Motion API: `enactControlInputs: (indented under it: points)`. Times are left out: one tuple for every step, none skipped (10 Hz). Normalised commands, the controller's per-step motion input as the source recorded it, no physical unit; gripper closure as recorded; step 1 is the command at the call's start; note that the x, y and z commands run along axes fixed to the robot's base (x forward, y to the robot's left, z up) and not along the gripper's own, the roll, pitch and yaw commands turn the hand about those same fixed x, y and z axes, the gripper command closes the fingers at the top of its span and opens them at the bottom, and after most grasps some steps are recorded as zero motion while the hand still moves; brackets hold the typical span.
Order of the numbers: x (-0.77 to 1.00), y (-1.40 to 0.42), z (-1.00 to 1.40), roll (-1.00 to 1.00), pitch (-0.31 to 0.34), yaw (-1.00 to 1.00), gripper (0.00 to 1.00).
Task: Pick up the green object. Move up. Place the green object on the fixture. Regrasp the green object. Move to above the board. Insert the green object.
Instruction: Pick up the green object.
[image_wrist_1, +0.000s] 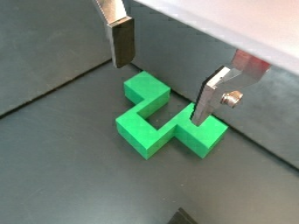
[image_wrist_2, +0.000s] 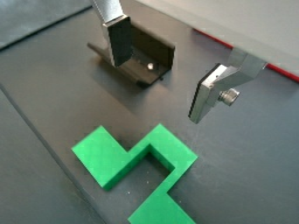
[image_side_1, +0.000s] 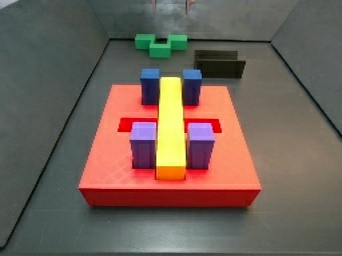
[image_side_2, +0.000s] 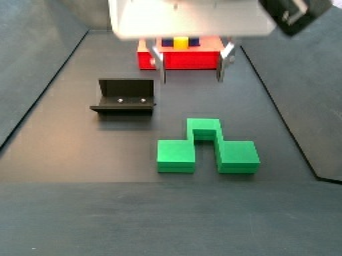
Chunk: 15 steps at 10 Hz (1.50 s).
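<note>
Hovering tool (image_wrist_1: 163, 77) above green object (image_wrist_1: 163, 122), fingers (image_wrist_1: 121, 42) spread wide, empty, pointing down, fixture (image_side_2: 123, 98) nearby

The green object (image_side_2: 203, 148), a bright green U-shaped piece, lies flat on the dark floor at lower centre of a side view. The fixture (image_side_2: 123, 98), a black bracket, stands at its upper left, apart. The red board (image_side_1: 168, 146) fills mid-frame. The gripper (image_side_2: 193, 62) hangs above the floor, fingers apart, empty.
</note>
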Motion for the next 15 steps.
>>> enactControlInputs:
  points:
    - [-0.02, 0.12, -0.55, 0.00, 0.000, 0.00, 0.00]
    - [-0.07, 0.15, -0.52, 0.00, 0.000, 0.00, 0.00]
    - [-0.10, 0.18, -0.45, 0.00, 0.000, -0.01, 0.00]
    - [-0.06, 0.13, -0.43, 0.00, 0.000, -0.01, 0.00]
    - [-0.11, 0.08, -0.43, -0.04, 0.000, -0.01, 0.00]
    - [-0.06, 0.03, -0.43, -0.07, 0.000, 0.00, 0.00]
    - [-0.05, 0.02, -0.43, -0.06, 0.000, 0.00, 0.00]
    - [-0.07, 0.01, -0.43, -0.06, 0.000, 0.00, 0.00]
    - [-0.09, 0.02, -0.33, -0.08, 0.000, -0.01, 0.00]
    - [-0.18, 0.09, -0.12, -0.13, 0.000, -0.09, 0.00]
    - [-0.14, 0.05, -0.05, -0.17, 0.000, -0.08, 0.00]
    - [-0.13, 0.01, -0.10, -0.15, 0.000, -0.06, 0.00]
    - [-0.16, 0.00, -0.22, -0.13, -0.010, -0.05, 0.00]
    - [-0.13, 0.00, -0.27, -0.12, -0.011, -0.03, 0.00]
    - [-0.11, 0.00, -0.27, -0.12, -0.019, -0.02, 0.00]
